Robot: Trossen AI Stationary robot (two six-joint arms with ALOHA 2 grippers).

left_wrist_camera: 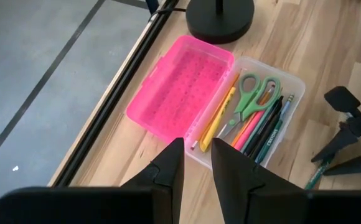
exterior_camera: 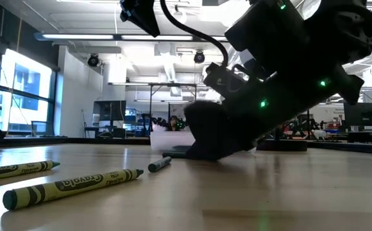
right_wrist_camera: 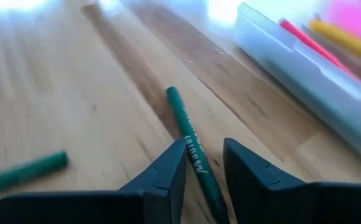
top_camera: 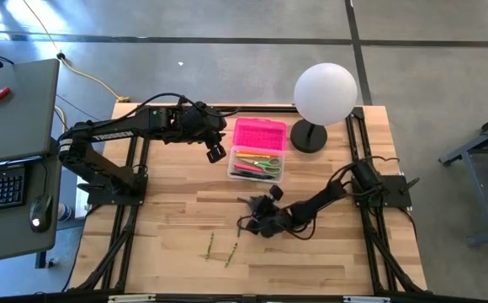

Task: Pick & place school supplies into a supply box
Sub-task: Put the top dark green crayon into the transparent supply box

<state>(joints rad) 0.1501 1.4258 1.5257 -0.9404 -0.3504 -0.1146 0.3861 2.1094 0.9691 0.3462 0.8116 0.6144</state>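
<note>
The supply box's clear tray (top_camera: 257, 166) stands open beside its pink lid (top_camera: 259, 133), which lies flat toward the far edge. The tray (left_wrist_camera: 295, 84) holds green-handled scissors (left_wrist_camera: 252, 99) and several pens and pencils. My left gripper (left_wrist_camera: 197, 163) hovers open above the table, just left of the box (top_camera: 216, 151). My right gripper (right_wrist_camera: 204, 158) is low at the table (top_camera: 257, 217) near the box's near side. It is open, with one finger on each side of a dark green crayon (right_wrist_camera: 190, 140) that lies flat on the wood (exterior_camera: 159, 164). Another green crayon (right_wrist_camera: 25, 171) lies close by. My right gripper slants down low over the dark green crayon, whose middle (right_wrist_camera: 196, 155) runs forward between the two fingers. Whether either finger touches it, I cannot tell. The crayon lies flat on the table.
Two olive crayons (top_camera: 210, 246) (top_camera: 231, 252) lie toward the near edge, also seen close up (exterior_camera: 70, 187) (exterior_camera: 16, 170). A white globe lamp (top_camera: 324, 93) on a black base (left_wrist_camera: 220, 15) stands at the far edge, right of the box. A desk with a keyboard (top_camera: 0, 185) is off the table's left.
</note>
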